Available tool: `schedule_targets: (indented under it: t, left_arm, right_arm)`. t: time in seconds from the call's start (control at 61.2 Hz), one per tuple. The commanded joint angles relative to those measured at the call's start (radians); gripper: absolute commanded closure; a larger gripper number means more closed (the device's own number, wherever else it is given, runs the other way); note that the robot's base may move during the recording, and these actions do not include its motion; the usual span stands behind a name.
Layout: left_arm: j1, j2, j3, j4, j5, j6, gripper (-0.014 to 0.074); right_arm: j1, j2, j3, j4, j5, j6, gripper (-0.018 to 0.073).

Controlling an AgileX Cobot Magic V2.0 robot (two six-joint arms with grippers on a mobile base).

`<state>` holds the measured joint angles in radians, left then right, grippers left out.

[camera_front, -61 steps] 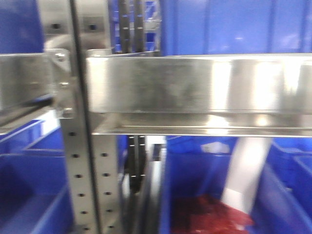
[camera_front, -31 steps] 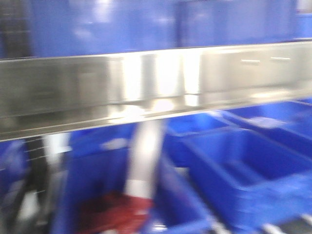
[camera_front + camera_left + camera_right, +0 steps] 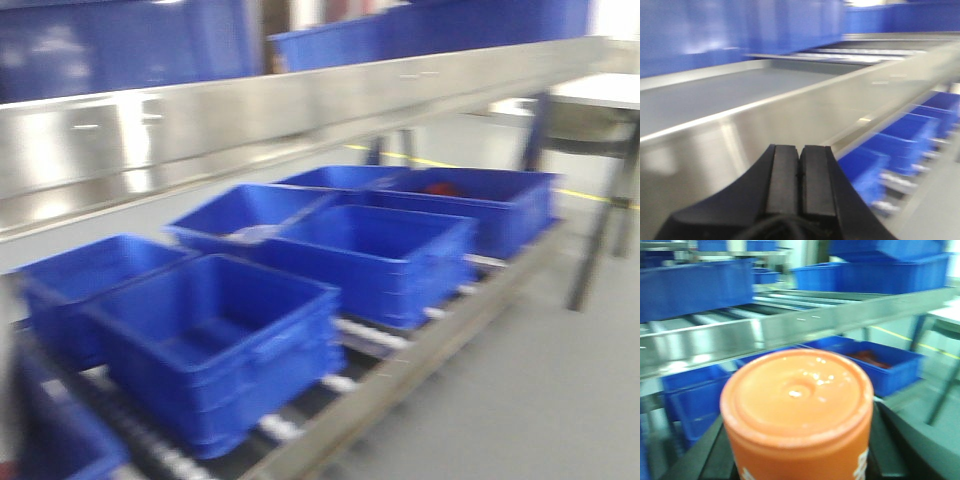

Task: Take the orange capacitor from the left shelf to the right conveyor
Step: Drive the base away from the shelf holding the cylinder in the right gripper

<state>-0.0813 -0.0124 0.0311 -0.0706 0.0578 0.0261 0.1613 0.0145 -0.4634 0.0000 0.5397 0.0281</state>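
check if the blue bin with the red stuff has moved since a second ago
No, it seems: the blue bin still sits below the steel shelf rail. Both slid together in the front view, so the camera swung, not the bin.

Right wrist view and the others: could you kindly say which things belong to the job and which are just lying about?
Job: orange capacitor, between the right fingers; steel shelf.
Lying about: blue bins.

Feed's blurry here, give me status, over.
Left gripper shut, empty. Right gripper shut on capacitor, off the shelf. Conveyor in view.
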Motion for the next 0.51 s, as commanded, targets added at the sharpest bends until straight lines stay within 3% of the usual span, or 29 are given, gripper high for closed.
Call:
schedule_targets:
  t: [0.0,0.49]
  left_arm:
    - [0.001,-0.013,-0.004,-0.003,-0.088,-0.002,0.0723]
    - [0.001,-0.013,-0.004,-0.003,-0.088,-0.002,0.0723]
  right_arm:
    - [-0.007,0.016,-0.028,-0.005,-0.089,-0.005,0.0433]
    - [-0.007,0.016,-0.028,-0.005,-0.089,-0.005,0.0433]
